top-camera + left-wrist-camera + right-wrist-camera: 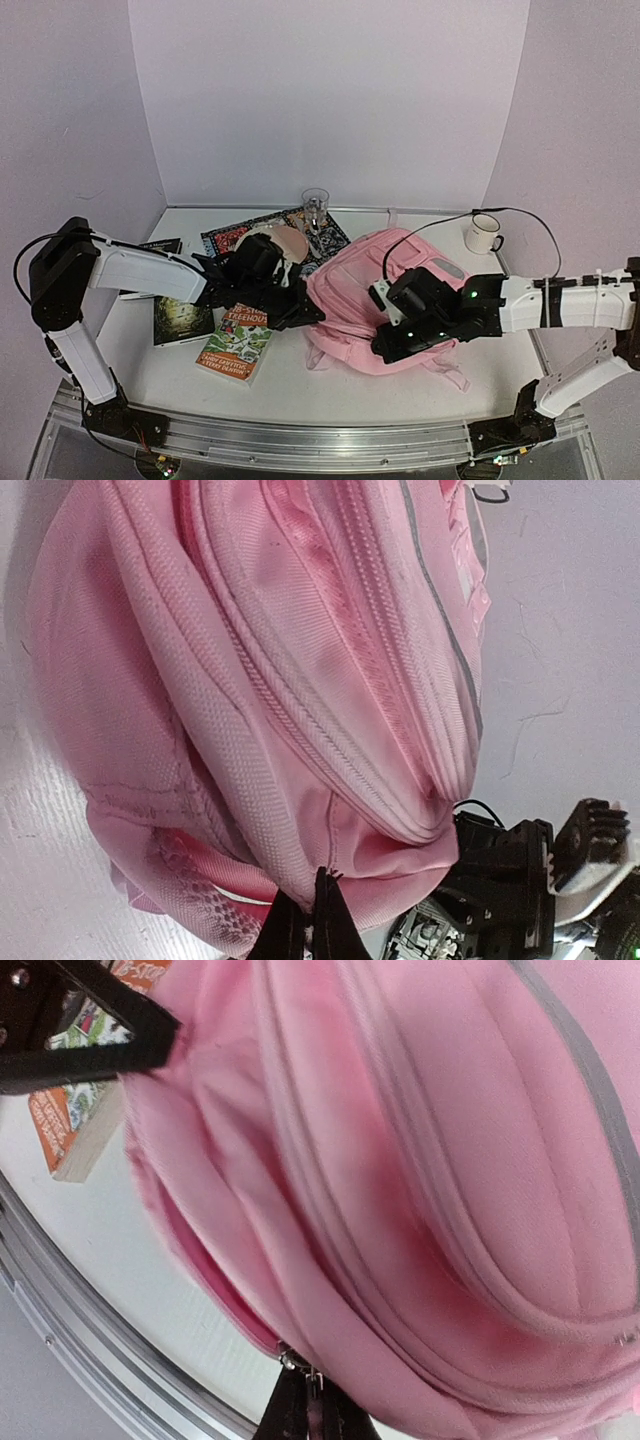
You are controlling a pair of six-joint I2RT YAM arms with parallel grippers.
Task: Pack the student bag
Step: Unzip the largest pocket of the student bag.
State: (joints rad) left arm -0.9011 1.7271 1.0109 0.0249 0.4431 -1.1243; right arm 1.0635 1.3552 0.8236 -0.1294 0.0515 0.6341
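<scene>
The student bag (375,290), a soft pink backpack, lies on its side in the middle of the table. My left gripper (312,316) is at its left edge. In the left wrist view that gripper (316,912) is shut on a fold of the bag's pink fabric (300,730) near a seam. My right gripper (386,346) is at the bag's near edge. The right wrist view shows this gripper (314,1400) shut on a small metal zip pull (296,1363) at the end of a zip line on the bag (420,1160).
An orange paperback (237,343) and a dark green book (182,320) lie left of the bag. A patterned placemat (300,222), a round beige thing (287,243) and a glass (316,203) are behind my left arm. A white mug (484,233) stands at the back right. A metal rail (300,440) lines the near edge.
</scene>
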